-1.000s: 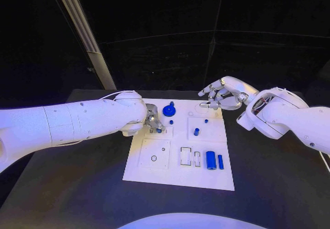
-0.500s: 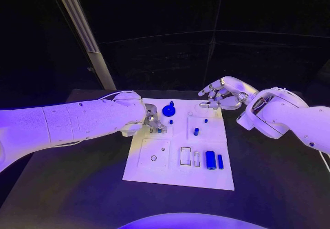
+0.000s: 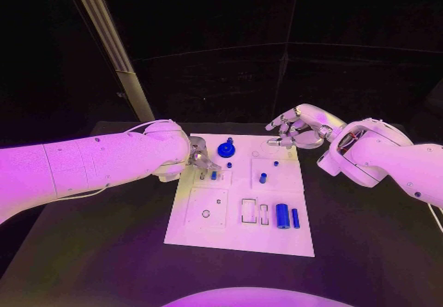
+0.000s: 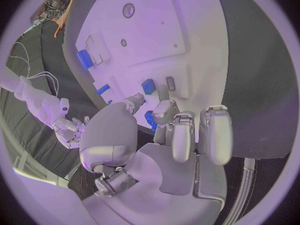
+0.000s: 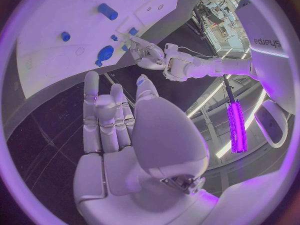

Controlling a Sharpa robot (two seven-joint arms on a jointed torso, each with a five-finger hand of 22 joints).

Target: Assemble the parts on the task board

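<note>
White task board [image 3: 208, 227] sits mid-table. Left hand [image 3: 201, 161] hovers above the board's left side, fingers closed on nothing, with a small blue part [image 3: 213, 174] on the board below; the left wrist view shows the thumb and fingers [image 4: 164, 110] clear of that blue piece [image 4: 150, 119]. Just beyond that hand, a round blue knob part [image 3: 226, 150]. Further right of it, a short blue peg [image 3: 263, 177] with a tiny blue peg [image 3: 276, 162] past it. Nearer the robot from the left hand, two blue cylinders [image 3: 282, 215] lie side by side. Right hand [image 3: 297, 128] hovers above the board's far right corner, holding nothing, fingers loosely spread and part-curled, well apart from all parts.
</note>
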